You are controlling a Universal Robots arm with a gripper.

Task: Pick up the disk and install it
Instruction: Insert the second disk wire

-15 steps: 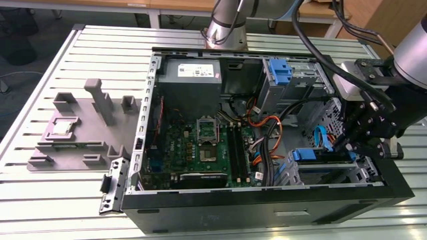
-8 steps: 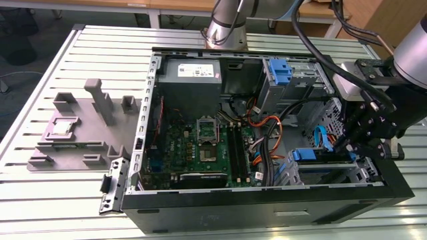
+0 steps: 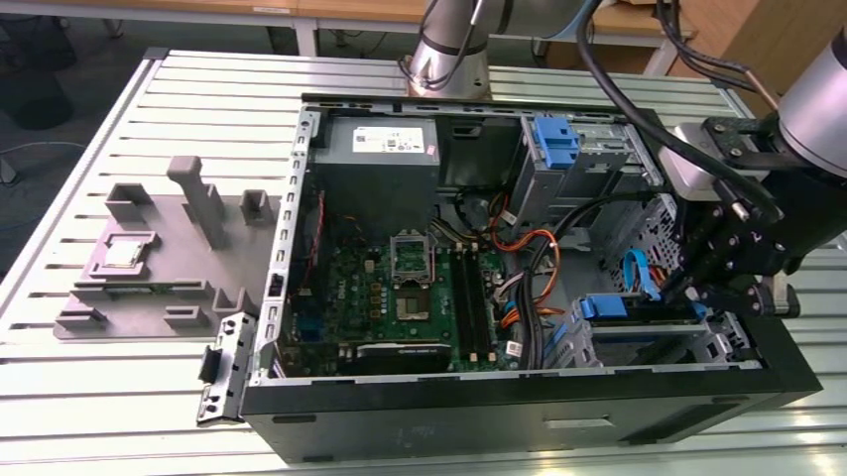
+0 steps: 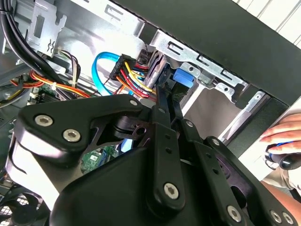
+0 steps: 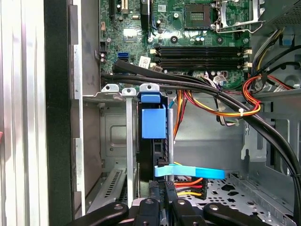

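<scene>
— Where is the claw (image 3: pixel 725 297)?

— Low inside the computer case (image 3: pixel 530 421), at about four o'clock from the motherboard (image 3: pixel 404 297) in the exterior view.

— Open or closed?

— Its fingers (image 5: pixel 160 207) stand pinched narrow on the edge of the disk (image 5: pixel 154 123), which sits upright in the drive bay (image 5: pixel 115 141) in its blue carrier.

Arm (image 3: pixel 794 119) reaches down from the exterior view's right; gripper (image 3: pixel 721 293) low, fingers (image 4: pixel 162 113) drawn close together, nearly parallel
</scene>
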